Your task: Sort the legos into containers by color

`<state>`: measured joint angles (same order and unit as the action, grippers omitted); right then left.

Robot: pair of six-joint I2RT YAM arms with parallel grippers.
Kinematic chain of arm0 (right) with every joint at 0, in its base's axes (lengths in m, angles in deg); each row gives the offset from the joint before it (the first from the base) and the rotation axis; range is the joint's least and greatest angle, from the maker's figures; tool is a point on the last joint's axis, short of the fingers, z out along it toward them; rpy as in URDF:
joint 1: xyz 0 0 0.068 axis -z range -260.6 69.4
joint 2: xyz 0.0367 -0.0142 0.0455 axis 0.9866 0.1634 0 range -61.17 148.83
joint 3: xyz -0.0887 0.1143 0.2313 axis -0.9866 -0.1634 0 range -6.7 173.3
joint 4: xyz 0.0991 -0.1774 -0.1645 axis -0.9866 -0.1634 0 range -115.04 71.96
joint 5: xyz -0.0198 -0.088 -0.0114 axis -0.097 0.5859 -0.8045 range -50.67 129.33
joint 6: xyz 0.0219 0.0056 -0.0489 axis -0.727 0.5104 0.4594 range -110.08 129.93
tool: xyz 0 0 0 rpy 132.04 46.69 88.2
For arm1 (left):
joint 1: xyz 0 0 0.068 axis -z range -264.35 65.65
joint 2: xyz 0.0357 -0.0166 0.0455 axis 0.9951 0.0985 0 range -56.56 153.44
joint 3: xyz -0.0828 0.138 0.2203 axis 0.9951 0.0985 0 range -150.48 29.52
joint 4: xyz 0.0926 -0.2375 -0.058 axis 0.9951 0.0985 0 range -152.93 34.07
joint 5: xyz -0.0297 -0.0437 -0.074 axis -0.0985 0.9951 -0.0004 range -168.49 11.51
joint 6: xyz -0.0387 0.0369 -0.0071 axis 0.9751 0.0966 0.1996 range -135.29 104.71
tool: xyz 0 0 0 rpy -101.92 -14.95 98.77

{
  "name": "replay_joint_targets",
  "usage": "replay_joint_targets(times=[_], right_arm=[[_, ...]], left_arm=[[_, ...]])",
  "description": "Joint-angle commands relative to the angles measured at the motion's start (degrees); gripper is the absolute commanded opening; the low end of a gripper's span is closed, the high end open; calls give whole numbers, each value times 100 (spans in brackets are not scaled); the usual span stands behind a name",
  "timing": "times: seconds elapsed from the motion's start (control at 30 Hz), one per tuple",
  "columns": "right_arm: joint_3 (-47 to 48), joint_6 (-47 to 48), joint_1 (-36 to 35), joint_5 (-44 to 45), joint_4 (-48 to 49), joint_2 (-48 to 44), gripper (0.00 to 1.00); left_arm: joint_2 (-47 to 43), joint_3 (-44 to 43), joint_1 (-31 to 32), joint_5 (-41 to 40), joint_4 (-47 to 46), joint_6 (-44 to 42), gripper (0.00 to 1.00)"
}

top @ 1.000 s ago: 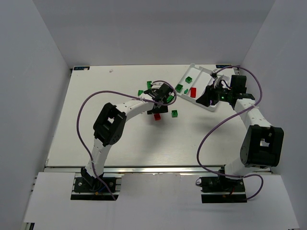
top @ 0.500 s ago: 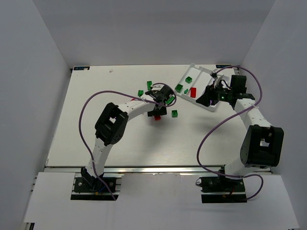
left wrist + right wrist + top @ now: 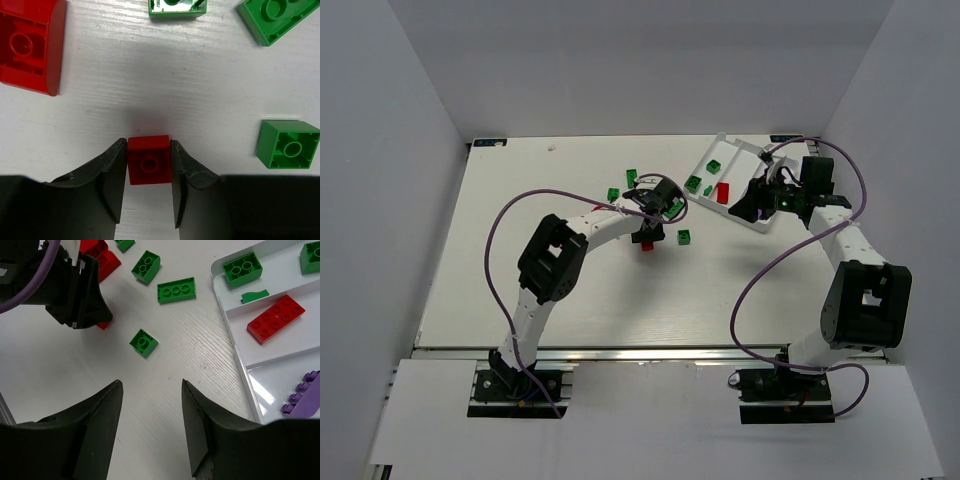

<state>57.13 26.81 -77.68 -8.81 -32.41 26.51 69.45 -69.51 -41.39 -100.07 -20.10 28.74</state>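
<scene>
My left gripper [image 3: 148, 145] is shut on a small red lego [image 3: 149, 160], its fingers pressed against both sides, at table level near the table's middle [image 3: 647, 243]. Loose legos lie around it: a larger red one [image 3: 30, 45] and green ones [image 3: 288, 145] [image 3: 280, 20]. The white three-compartment tray [image 3: 704, 166] sits at the far right. It holds green legos [image 3: 242, 267], a long red lego [image 3: 276, 319] and purple pieces [image 3: 305, 395], each colour in its own compartment. My right gripper [image 3: 150, 385] is open and empty, over bare table beside the tray's near-left corner [image 3: 745, 210].
Between the two grippers lie a small green lego [image 3: 144, 342], a flat green one [image 3: 176, 290] and another green one [image 3: 146, 266]. The left arm's black wrist [image 3: 75, 290] stands close to them. White walls enclose the table on three sides.
The left gripper has shifted slightly and settled around the small red lego. The right arm has not moved.
</scene>
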Motion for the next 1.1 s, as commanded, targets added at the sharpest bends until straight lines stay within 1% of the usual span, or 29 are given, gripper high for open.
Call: replay_joint_targets(times=[0.0, 0.03, 0.07, 0.1, 0.13, 0.17, 0.23, 0.27, 0.33, 0.37, 0.4, 0.43, 0.53, 0.57, 0.67, 0.7, 0.73, 0.8, 0.83, 0.93, 1.07], right_arm=[[33, -36, -11, -99, 189, -128, 56], [41, -36, -11, -90, 172, -137, 56], [41, -36, -11, -90, 180, -154, 56], [33, -27, -11, -99, 172, -163, 56], [41, -36, -11, -90, 180, -216, 55], [33, -36, -2, -90, 215, -242, 53], [41, -89, 7, -90, 259, -304, 48], [68, -150, 16, -108, 259, -313, 39], [103, -194, 51, -160, 277, -313, 24], [112, -229, 68, -178, 286, -322, 8], [120, -256, 77, -196, 321, -339, 2], [121, -265, 95, -196, 330, -365, 0], [156, -265, 121, -161, 321, -427, 0], [173, -282, 130, -126, 312, -436, 0], [244, -273, 183, -108, 303, -462, 0], [261, -273, 209, -108, 312, -462, 0], [270, -291, 227, -125, 312, -471, 0], [270, -335, 262, -117, 330, -480, 0], [270, -370, 288, -143, 330, -471, 0], [253, -405, 332, -169, 338, -489, 0], [217, -440, 394, -213, 338, -506, 0]], left_arm=[[-191, 68, 37, 84, -90, 35, 33], [-278, 50, 37, 145, -169, 27, 28], [-332, 41, 46, 198, -239, -26, 21], [-402, 24, 37, 285, -344, -70, 18], [-559, 15, 37, 399, -650, -122, 15], [-648, 41, 37, 722, -844, -227, 13], [-815, 189, 46, 1137, -1345, -290, 10], [-937, 234, 37, 1539, -1869, -325, 10], [-965, 261, 37, 1876, -2330, -316, 8], [-904, 226, 20, 2147, -2767, -281, 8], [-834, 182, 28, 2367, -2945, -264, 7], [-755, -19, 20, 2456, -3182, -220, 7], [-272, -493, -7, 2738, -3351, -176, 7], [-123, -887, -24, 2791, -3412, -167, 7], [519, -1539, -33, 2984, -3605, -106, 7], [686, -1967, -33, 3028, -3684, -88, 7], [983, -2137, -33, 3055, -3894, -18, 6], [1222, -2462, -33, 3107, -4193, 105, 6], [1380, -2490, -42, 3081, -4630, 158, 6], [1583, -2508, -25, 3011, -5352, 422, 6], [2057, -2779, 10, 2775, -5856, 563, 6]])
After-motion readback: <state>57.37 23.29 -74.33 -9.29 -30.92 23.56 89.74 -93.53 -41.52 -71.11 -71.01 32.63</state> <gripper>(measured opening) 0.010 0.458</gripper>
